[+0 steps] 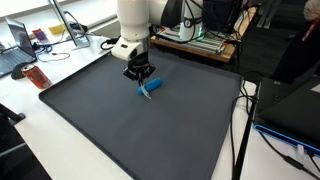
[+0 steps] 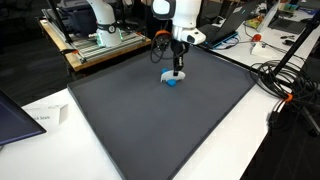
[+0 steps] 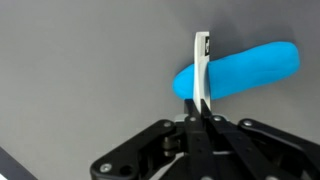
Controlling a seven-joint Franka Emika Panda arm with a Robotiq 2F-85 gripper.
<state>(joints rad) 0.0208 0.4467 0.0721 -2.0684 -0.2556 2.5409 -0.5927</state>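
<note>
Dark grey matting covers the surface (image 1: 120,130), and from its 12 o'clock edge the white robot arm (image 1: 133,20) reaches straight down. Its black gripper (image 1: 141,74) hangs with fingers nearly closed and a thin white strip clamped between them, tips at or just above a blue object (image 3: 250,65) lying slightly toward 12 o'clock of the mat's centre. Smooth, oblong and round-ended, the piece runs from 8 to 2 o'clock in the wrist view; work appears to be at the contact stage, and taking hold would call for opening the jaws to straddle its narrow width.
</note>
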